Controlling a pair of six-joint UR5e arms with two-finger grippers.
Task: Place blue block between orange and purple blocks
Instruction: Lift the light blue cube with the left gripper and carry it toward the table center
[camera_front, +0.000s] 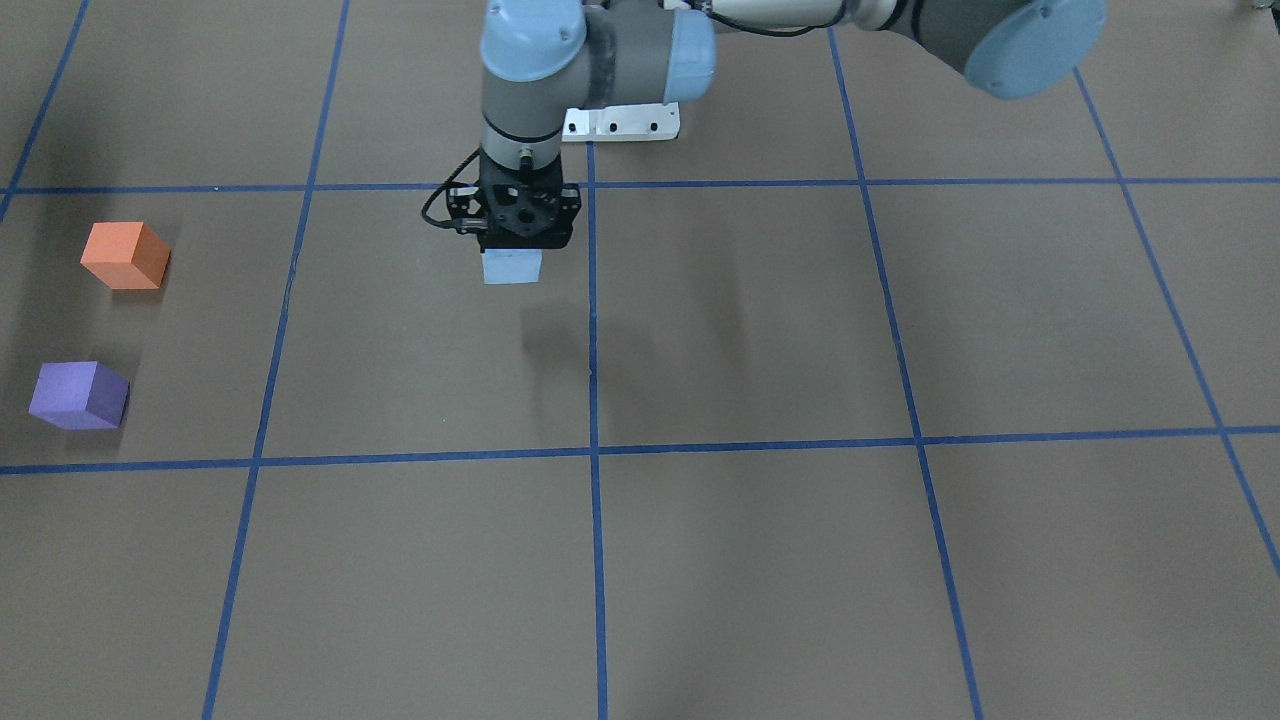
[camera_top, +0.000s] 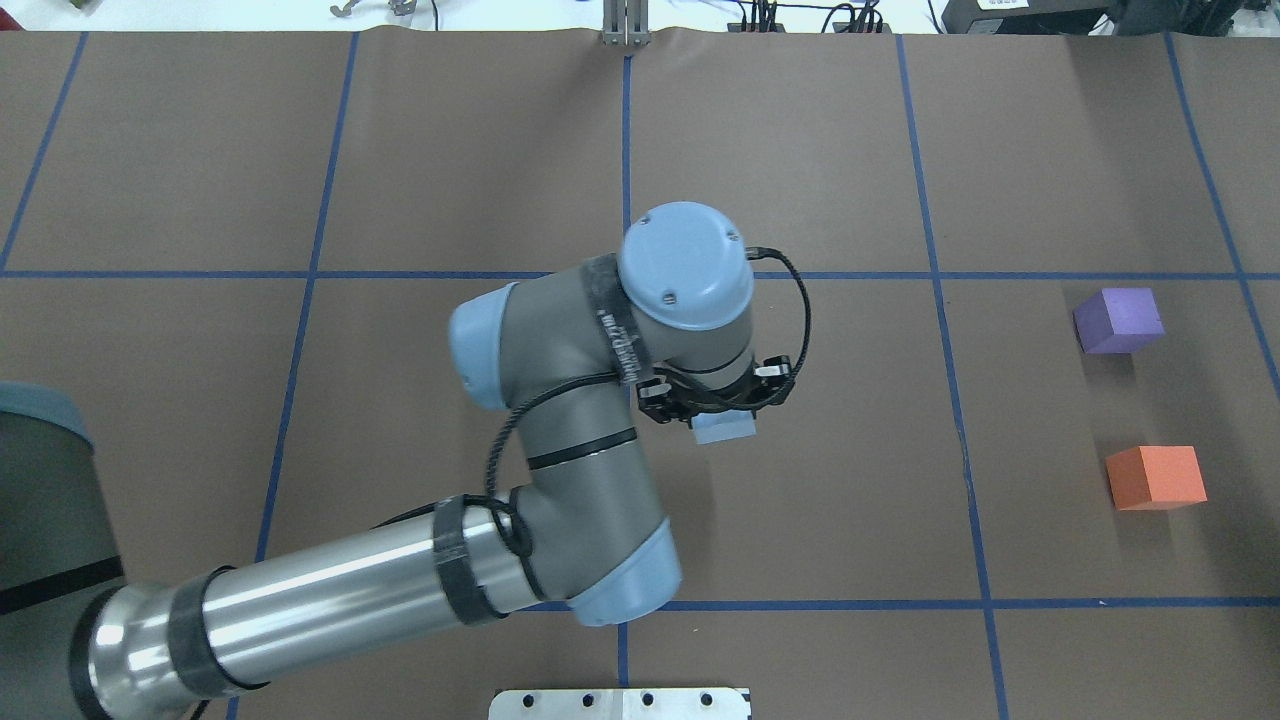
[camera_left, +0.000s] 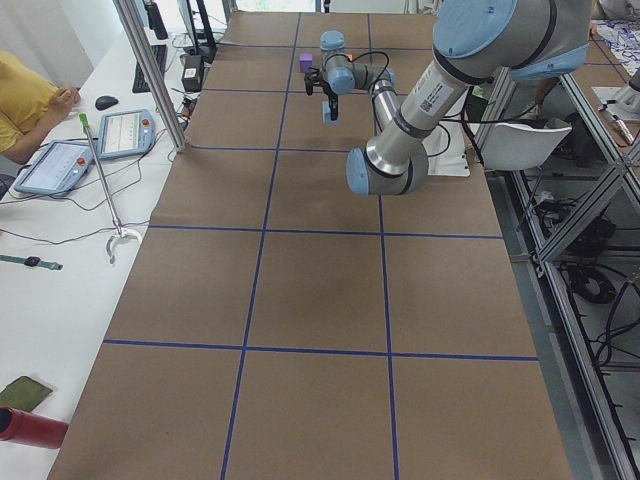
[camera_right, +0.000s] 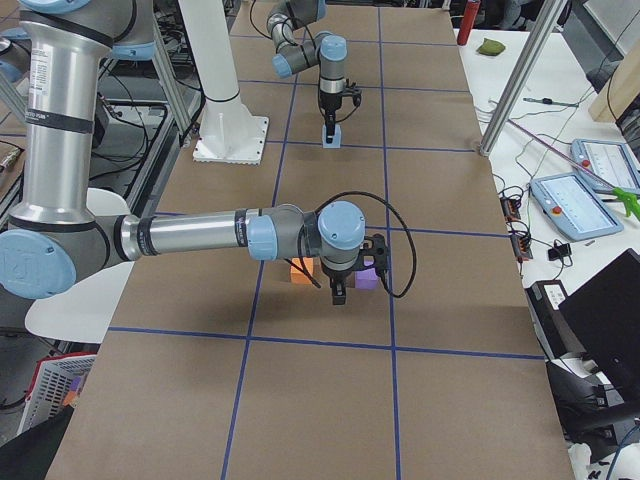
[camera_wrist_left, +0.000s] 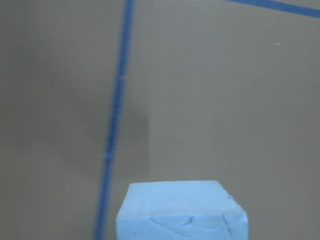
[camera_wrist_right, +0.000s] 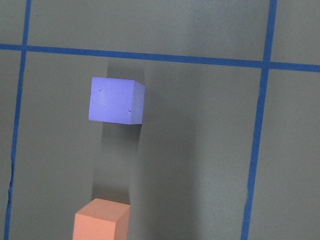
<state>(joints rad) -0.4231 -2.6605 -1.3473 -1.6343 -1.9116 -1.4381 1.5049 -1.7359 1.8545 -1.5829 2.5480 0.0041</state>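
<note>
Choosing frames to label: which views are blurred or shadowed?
Left wrist view: soft, the tape line smeared, a dim shadow patch above the blue block. Right wrist view: sharp, a broad shadow band beside the purple block and orange block. Overhead view: crisp, evenly lit.

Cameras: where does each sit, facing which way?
Front-facing: opposite side of the table, looking down; left gripper holds blue block.
Overhead: over the shoulders, looking forward and down; left arm.
Exterior left: table's end; left arm nearest.
Exterior right: opposite end; right arm nearest.
Left wrist: down past blue block.
Right wrist: down on purple block, orange block.
Front-facing and overhead share all three blocks.
</note>
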